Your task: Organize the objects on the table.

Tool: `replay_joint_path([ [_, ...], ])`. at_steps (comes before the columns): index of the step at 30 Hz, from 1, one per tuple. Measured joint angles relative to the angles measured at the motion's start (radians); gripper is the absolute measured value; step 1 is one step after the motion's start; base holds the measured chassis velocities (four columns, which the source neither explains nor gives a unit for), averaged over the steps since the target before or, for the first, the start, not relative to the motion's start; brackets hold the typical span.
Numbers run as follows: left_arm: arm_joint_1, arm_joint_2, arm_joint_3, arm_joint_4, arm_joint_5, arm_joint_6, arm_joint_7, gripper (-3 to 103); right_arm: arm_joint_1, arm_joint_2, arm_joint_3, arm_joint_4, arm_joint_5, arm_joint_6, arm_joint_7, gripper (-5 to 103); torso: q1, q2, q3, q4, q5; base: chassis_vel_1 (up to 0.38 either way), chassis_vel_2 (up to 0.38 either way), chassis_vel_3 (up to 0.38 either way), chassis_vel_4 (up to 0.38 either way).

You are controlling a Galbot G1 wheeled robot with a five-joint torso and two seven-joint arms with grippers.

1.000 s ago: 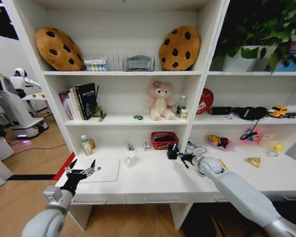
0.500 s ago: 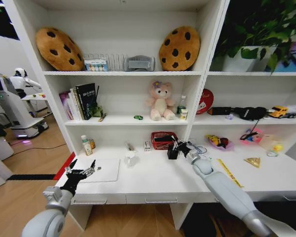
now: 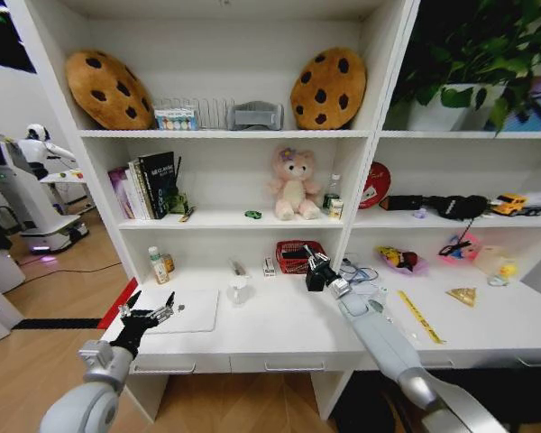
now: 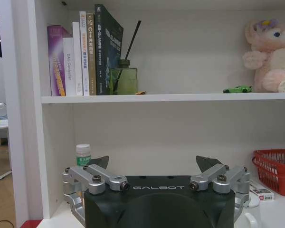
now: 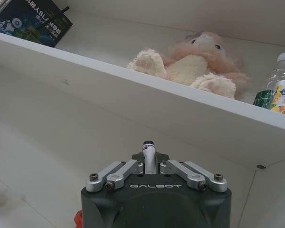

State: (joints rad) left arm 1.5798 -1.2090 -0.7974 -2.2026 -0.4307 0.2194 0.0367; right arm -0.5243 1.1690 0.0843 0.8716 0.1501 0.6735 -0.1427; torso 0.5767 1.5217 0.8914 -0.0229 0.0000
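Head view gives you the right gripper point(image 3: 313, 262) pinched on a pen point(image 5: 149, 156) above the table point(image 3: 279, 329), left gripper point(image 3: 150, 309) spread wide over its front corner.

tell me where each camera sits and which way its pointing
Head view: high on the robot, looking down at the white desk and shelves; both arms show, left gripper open, right gripper by the red basket.
Left wrist view: behind the left gripper, facing books.
Right wrist view: behind the right gripper, shut on a pen, looking up.
Shared: the teddy bear.
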Motion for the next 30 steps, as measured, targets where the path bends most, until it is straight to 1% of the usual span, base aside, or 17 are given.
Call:
replay_joint_path([
  [4, 0.000, 0.000, 0.000, 0.000, 0.000, 0.000, 0.000, 100, 0.009, 0.026, 0.015, -0.027, -0.004, 0.008, -0.019, 10, 0.000, 0.000, 0.000, -0.0001, 0.0000, 0.000, 0.000, 0.000, 0.000],
  [6, 0.000, 0.000, 0.000, 0.000, 0.000, 0.000, 0.000, 100, 0.021, 0.050, 0.041, -0.063, -0.035, 0.026, -0.037, 10, 0.000, 0.000, 0.000, 0.0000, 0.0000, 0.000, 0.000, 0.000, 0.000],
  [9, 0.000, 0.000, 0.000, 0.000, 0.000, 0.000, 0.000, 100, 0.025, 0.055, 0.049, -0.072, -0.038, 0.029, -0.039, 10, 0.000, 0.000, 0.000, 0.0000, 0.0000, 0.000, 0.000, 0.000, 0.000],
  [16, 0.000, 0.000, 0.000, 0.000, 0.000, 0.000, 0.000, 100, 0.027, 0.057, 0.055, -0.084, -0.011, 0.018, -0.038, 10, 0.000, 0.000, 0.000, -0.0002, 0.0000, 0.000, 0.000, 0.000, 0.000],
  [17, 0.000, 0.000, 0.000, 0.000, 0.000, 0.000, 0.000, 100, 0.027, 0.055, 0.052, -0.086, 0.009, 0.010, -0.037, 10, 0.000, 0.000, 0.000, -0.0001, 0.0001, 0.000, 0.000, 0.000, 0.000],
  [19, 0.000, 0.000, 0.000, 0.000, 0.000, 0.000, 0.000, 100, 0.019, 0.037, 0.029, -0.074, 0.096, -0.027, -0.025, 10, 0.000, 0.000, 0.000, -0.0002, 0.0001, 0.000, 0.000, 0.000, 0.000],
  [20, 0.000, 0.000, 0.000, 0.000, 0.000, 0.000, 0.000, 100, 0.019, 0.037, 0.029, -0.074, 0.096, -0.027, -0.025, 10, 0.000, 0.000, 0.000, -0.0002, 0.0001, 0.000, 0.000, 0.000, 0.000],
  [21, 0.000, 0.000, 0.000, 0.000, 0.000, 0.000, 0.000, 100, 0.018, 0.030, 0.022, -0.071, 0.131, -0.040, -0.021, 10, 0.000, 0.000, 0.000, -0.0004, 0.0000, 0.000, 0.000, 0.000, 0.000],
  [22, 0.000, 0.000, 0.000, 0.000, 0.000, 0.000, 0.000, 100, 0.018, 0.026, 0.018, -0.076, 0.152, -0.047, -0.021, 10, 0.000, 0.000, 0.000, -0.0003, 0.0000, 0.000, 0.000, 0.000, 0.000],
  [23, 0.000, 0.000, 0.000, 0.000, 0.000, 0.000, 0.000, 100, 0.018, 0.026, 0.018, -0.076, 0.152, -0.047, -0.021, 10, 0.000, 0.000, 0.000, -0.0003, 0.0000, 0.000, 0.000, 0.000, 0.000],
  [25, 0.000, 0.000, 0.000, 0.000, 0.000, 0.000, 0.000, 100, 0.018, 0.020, 0.004, -0.077, 0.207, -0.063, -0.019, 10, 0.000, 0.000, 0.000, -0.0001, 0.0000, 0.000, 0.000, 0.000, 0.000],
  [30, 0.000, 0.000, 0.000, 0.000, 0.000, 0.000, 0.000, 100, 0.024, 0.024, -0.004, -0.088, 0.234, -0.073, -0.019, 10, 0.000, 0.000, 0.000, -0.0001, 0.0000, 0.000, 0.000, 0.000, 0.000],
])
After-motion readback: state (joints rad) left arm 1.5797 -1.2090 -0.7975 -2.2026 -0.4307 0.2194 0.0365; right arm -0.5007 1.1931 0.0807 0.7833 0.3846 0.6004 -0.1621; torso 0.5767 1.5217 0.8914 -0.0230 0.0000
